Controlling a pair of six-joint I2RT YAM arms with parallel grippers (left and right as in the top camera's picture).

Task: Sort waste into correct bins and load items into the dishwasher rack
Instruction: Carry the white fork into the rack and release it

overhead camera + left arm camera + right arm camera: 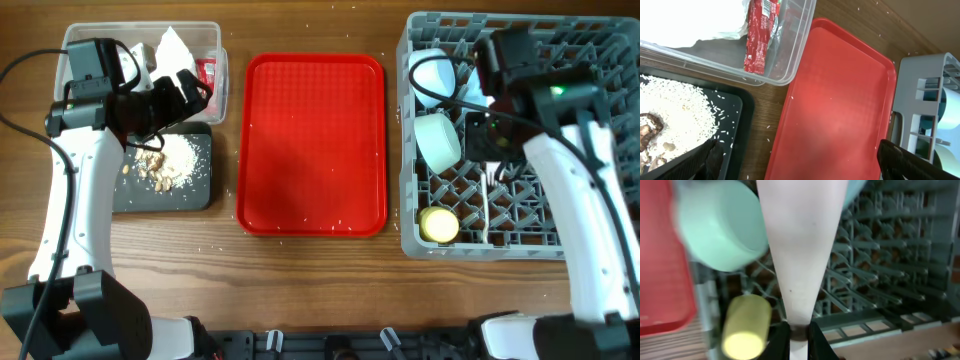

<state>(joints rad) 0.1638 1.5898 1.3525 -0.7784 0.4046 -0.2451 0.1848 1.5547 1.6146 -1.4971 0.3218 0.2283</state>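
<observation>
My left gripper (185, 92) (800, 167) is open and holds nothing; it hangs over the near edge of the clear tub (218, 60) (801, 45). Inside the tub lie the white napkin (172, 47) (690, 17) and the red wrapper (207, 72) (757, 37). Crumbly scraps and rice (165, 160) (680, 115) cover the black tray (192, 192) (737, 120). Over the dishwasher rack (420, 235) (880, 280), my right gripper (488, 150) (799, 332) is shut on a white utensil's handle (800, 245); spoon or fork, I cannot tell. A white bowl (432, 75), teal bowl (437, 140) (722, 227) and yellow cup (438, 225) (745, 325) sit in the rack.
A flat red tray (315, 145) (840, 100) with scattered rice grains lies between the black tray and the rack. Loose grains dot the wooden table (225, 245). The rack's corner (922, 100) shows at the right of the left wrist view.
</observation>
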